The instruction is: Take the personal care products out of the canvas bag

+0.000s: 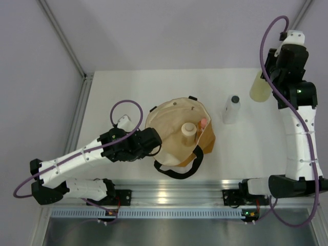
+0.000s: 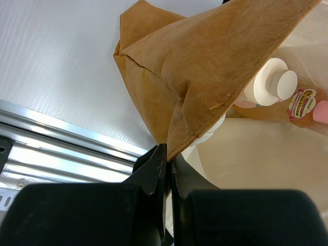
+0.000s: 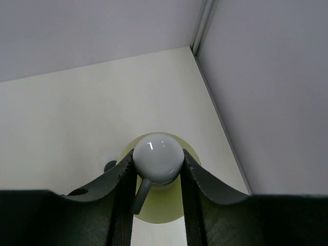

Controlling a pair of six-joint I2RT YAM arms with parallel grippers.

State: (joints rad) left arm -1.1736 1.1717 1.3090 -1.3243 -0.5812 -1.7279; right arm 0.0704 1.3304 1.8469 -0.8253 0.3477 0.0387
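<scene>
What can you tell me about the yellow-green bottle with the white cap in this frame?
The yellow-green bottle is small, with a translucent-looking plastic body and a rounded, glossy white cap. It is outside the canvas bag, near the far right corner of the table, tilted well over. The right tool is shut on the white cap, a finger on each side. Whether its base rests on the table cannot be told. Nothing else touches it.

bottle [image 1: 188,134] in bag [image 1: 165,120], second bottle [image 1: 231,110] to its right

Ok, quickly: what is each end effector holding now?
Left end effector: closed on the canvas bag.
Right end effector: closed on the yellow-green bottle.
</scene>
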